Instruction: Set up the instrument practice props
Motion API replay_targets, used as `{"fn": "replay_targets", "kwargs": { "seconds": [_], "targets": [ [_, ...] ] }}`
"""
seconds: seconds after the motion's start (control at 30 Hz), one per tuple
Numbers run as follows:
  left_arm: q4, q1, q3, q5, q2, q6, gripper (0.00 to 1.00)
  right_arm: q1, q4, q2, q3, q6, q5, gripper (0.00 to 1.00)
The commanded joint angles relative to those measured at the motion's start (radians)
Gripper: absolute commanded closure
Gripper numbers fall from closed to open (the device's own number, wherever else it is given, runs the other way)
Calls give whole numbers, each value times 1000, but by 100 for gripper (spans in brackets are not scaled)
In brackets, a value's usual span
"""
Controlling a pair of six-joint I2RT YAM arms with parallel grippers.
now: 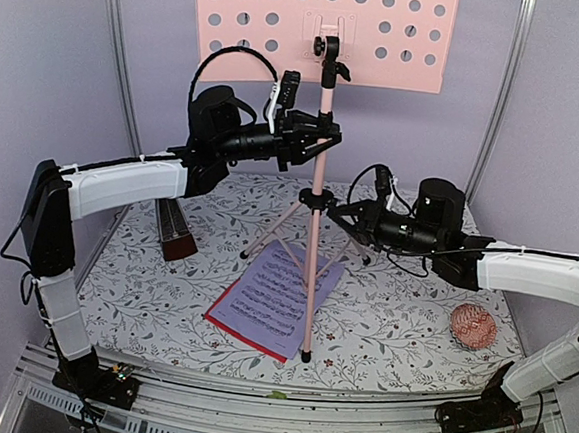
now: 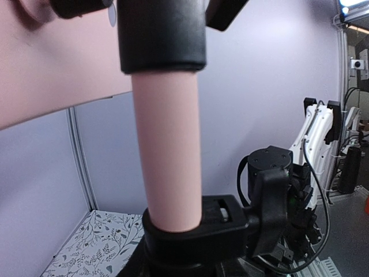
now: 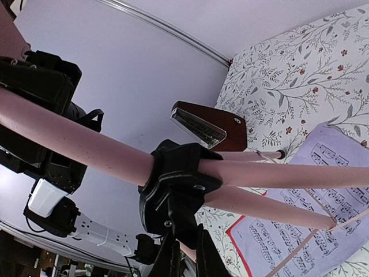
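Observation:
The pink music stand stands upright mid-table on its tripod, its pole (image 1: 320,169) rising to the perforated pink desk (image 1: 324,29). My left gripper (image 1: 321,139) is shut round the pole below the desk; the left wrist view shows the pole (image 2: 167,156) very close. My right gripper (image 1: 336,212) is shut on a black tab of the tripod hub (image 3: 179,184), fingertips (image 3: 173,257) nearly together. A lilac sheet of music (image 1: 276,291) lies on a red sheet under the tripod legs. The dark brown metronome (image 1: 175,230) stands at the left, partly hidden by my left arm.
A small pink knitted ball (image 1: 472,326) lies at the right near my right arm. Lilac walls with metal posts close in the back and sides. The tripod legs (image 3: 271,173) spread over the floral table cover (image 1: 391,325).

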Motion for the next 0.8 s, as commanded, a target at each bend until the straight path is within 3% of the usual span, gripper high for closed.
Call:
{"fn": "replay_targets", "kwargs": {
  "seconds": [0.0,0.17,0.4,0.47,0.6,0.77],
  "targets": [
    [-19,-4,1,-16,3,14,100,10,70,-19,70,135,-129,100],
    [-20,-4,6,-15,3,15,100,8,-7,-46,77,-49,-55,98],
    [-23,-4,7,-15,2,17,100,8,-91,-105,49,-419,133,59],
    [-26,-4,7,-15,2,18,100,7,-93,-121,41,-537,180,52],
    [-30,-4,10,-15,2,18,100,8,-91,-146,30,-772,257,43],
    [-31,-4,12,-13,2,15,100,8,-58,-159,23,-1120,285,40]
  ]
}}
